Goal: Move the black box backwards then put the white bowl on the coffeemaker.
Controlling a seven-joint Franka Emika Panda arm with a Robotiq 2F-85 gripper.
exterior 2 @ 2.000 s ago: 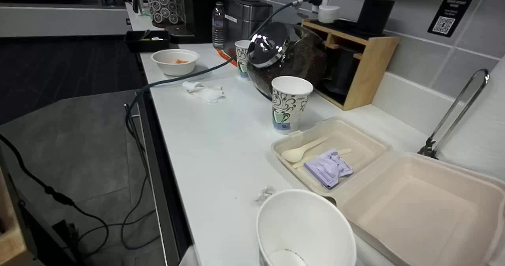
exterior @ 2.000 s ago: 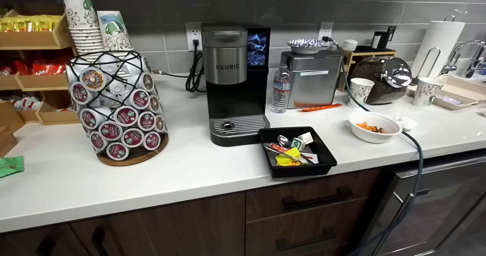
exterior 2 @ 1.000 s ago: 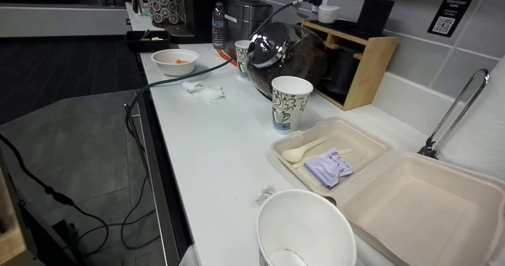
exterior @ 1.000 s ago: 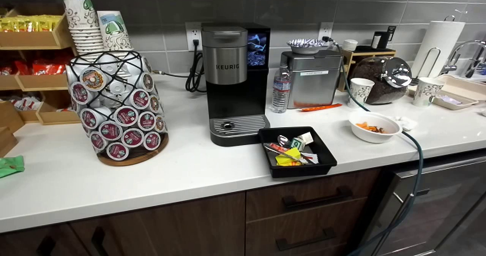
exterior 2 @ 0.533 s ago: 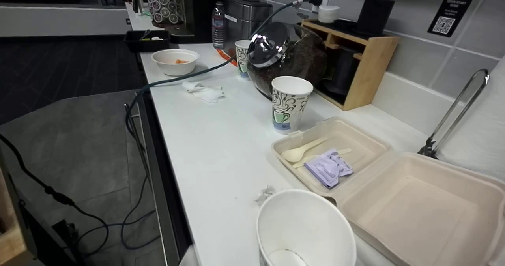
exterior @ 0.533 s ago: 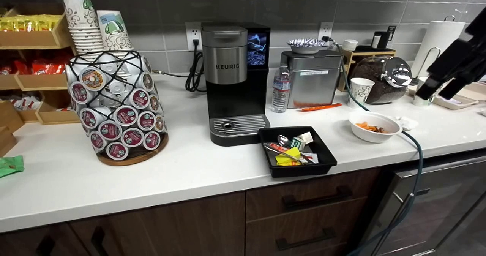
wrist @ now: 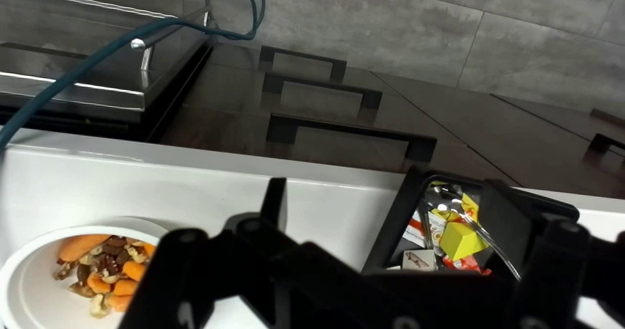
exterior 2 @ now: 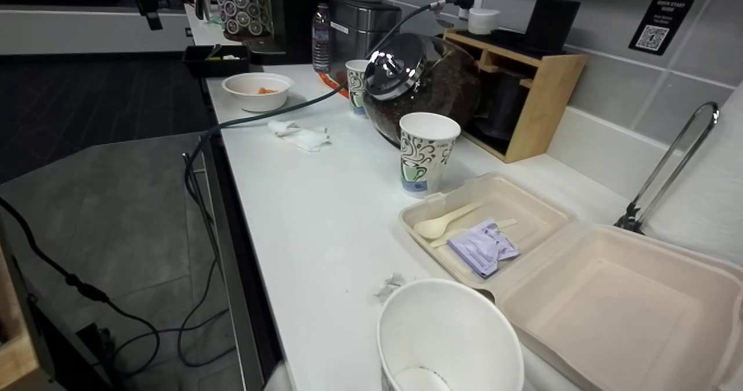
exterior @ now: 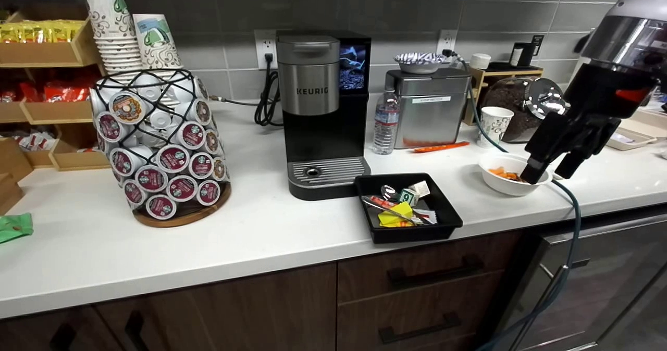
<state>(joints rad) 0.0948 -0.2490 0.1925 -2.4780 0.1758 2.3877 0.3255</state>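
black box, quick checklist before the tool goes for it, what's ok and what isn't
1. Tool open: ok, fingers apart.
2. Tool at the black box: not ok, apart from it in an exterior view.
3. Black box fully on counter: not ok, front appears to overhang the edge.
4. Gap between black box and coffeemaker: cannot tell, corner looks very close.
5. White bowl upright: ok, food inside.

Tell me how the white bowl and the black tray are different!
The white bowl is round, while the black tray is squarish. The bowl holds orange pieces and nuts; the tray holds a shiny spoon and other things. The bowl looks smaller than the tray. Both are open-topped and sit on the counter.
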